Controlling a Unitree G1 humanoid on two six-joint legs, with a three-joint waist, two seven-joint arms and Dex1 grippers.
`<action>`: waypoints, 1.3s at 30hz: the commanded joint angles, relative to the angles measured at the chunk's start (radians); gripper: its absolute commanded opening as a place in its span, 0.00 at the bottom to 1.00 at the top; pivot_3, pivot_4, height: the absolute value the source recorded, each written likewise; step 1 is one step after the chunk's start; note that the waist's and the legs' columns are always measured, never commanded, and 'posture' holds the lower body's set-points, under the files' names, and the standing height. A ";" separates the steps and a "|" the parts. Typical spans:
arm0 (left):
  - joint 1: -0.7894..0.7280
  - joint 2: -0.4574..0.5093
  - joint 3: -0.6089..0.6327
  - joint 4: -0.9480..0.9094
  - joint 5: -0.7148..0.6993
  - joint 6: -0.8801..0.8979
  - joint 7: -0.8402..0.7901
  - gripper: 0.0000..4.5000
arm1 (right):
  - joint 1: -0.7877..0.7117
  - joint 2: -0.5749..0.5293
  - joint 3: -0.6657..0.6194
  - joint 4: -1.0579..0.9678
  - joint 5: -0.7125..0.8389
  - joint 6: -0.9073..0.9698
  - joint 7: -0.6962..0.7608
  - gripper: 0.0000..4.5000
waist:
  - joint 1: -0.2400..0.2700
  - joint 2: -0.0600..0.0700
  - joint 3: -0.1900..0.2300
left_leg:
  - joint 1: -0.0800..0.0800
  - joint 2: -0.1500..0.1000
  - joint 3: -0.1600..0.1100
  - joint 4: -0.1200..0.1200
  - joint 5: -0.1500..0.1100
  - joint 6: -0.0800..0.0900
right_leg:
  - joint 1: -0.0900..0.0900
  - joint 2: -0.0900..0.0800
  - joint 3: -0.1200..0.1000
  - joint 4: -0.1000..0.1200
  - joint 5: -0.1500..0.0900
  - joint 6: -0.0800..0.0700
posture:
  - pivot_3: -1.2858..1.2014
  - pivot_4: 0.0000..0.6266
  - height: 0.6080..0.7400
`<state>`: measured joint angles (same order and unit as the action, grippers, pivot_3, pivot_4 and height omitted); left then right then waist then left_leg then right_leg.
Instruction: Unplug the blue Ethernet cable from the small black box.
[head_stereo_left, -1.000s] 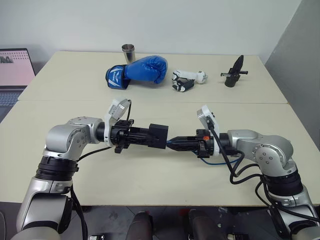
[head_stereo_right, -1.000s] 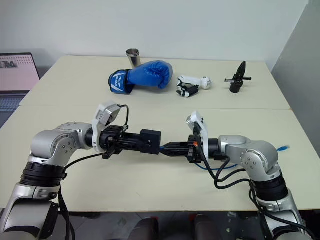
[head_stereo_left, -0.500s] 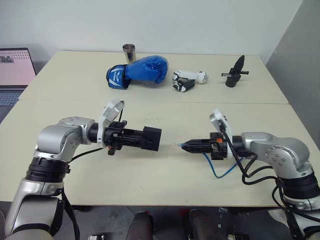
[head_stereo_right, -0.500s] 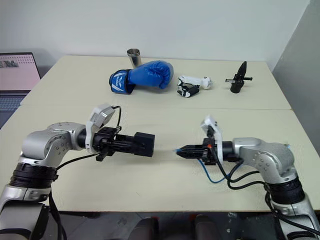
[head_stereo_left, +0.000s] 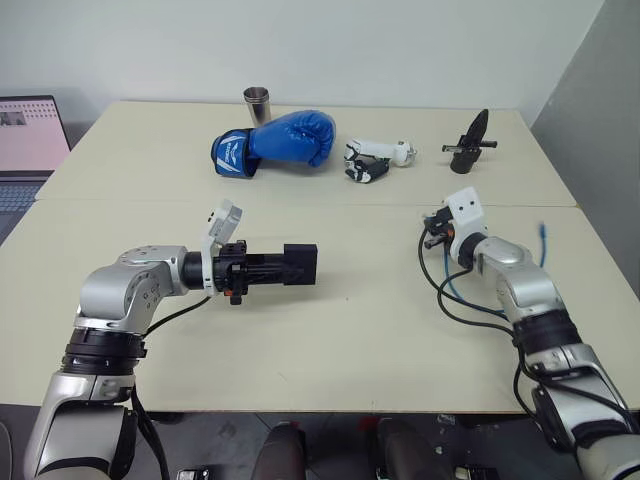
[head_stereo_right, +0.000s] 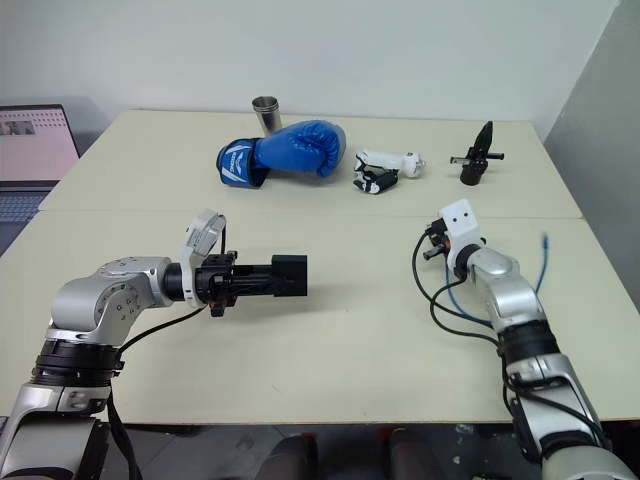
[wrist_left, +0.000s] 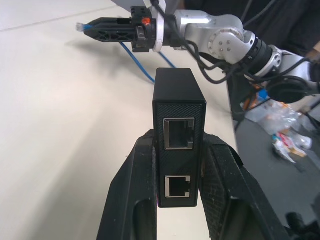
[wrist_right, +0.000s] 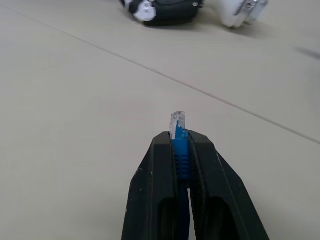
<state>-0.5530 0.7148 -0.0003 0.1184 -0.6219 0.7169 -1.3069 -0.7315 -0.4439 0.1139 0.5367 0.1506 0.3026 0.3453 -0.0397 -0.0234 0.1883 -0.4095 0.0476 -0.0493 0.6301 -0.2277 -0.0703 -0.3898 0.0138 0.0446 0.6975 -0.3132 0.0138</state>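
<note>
The unplugging looks done. My left pincer (wrist_left: 177, 200) grips the box (wrist_left: 178, 132) over the desk's (head_stereo_left: 330, 330) near left, ports empty; my right pincer (wrist_right: 181, 145) clamps the cable (wrist_right: 179, 131) plug, well right.

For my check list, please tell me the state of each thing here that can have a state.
Blue cable: unplugged, plug pinched in the right pincer, the rest hanging loose.
Black box: both sockets empty, clamped in the left pincer, held above the table.
Right pincer: shut on the plug.
Left pincer: shut on the box.
Boxing glove: lying on its side.
Metal cup: upright.
Laptop: screen on.
</note>
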 joint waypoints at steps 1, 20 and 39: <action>0.004 -0.010 0.037 -0.031 0.011 -0.042 0.041 0.17 | -0.047 -0.005 -0.056 0.084 -0.028 -0.057 -0.012 0.16 | 0.001 0.000 0.000 | 0.000 0.000 0.000 0.000 0.000 0.000 | 0.000 0.000 0.000 0.000 0.000 0.000 | 0.52 0.24 1.00; 0.054 -0.201 0.199 0.262 0.383 -0.692 0.749 0.17 | 0.159 -0.087 0.065 -0.881 0.266 0.286 0.468 0.87 | 0.003 0.001 0.000 | 0.001 0.001 -0.003 0.001 0.000 0.000 | 0.001 0.000 -0.001 0.001 0.000 0.000 | 0.52 0.24 1.00; 0.089 -0.251 0.274 0.500 0.408 -0.775 0.946 0.48 | 0.120 -0.057 0.199 -0.884 0.206 0.324 0.516 0.88 | 0.011 0.000 -0.001 | 0.000 -0.001 -0.004 0.005 0.000 0.000 | 0.002 -0.001 -0.003 0.002 0.000 0.001 | 0.52 0.24 1.00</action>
<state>-0.4601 0.4608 0.2552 0.6247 -0.2074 -0.0491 -0.3623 -0.6030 -0.5003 0.3179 -0.3276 0.3588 0.6431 0.8503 -0.0288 -0.0235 0.1878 -0.4097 0.0469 -0.0533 0.6350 -0.2278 -0.0702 -0.3875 0.0124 0.0414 0.6998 -0.3127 0.0146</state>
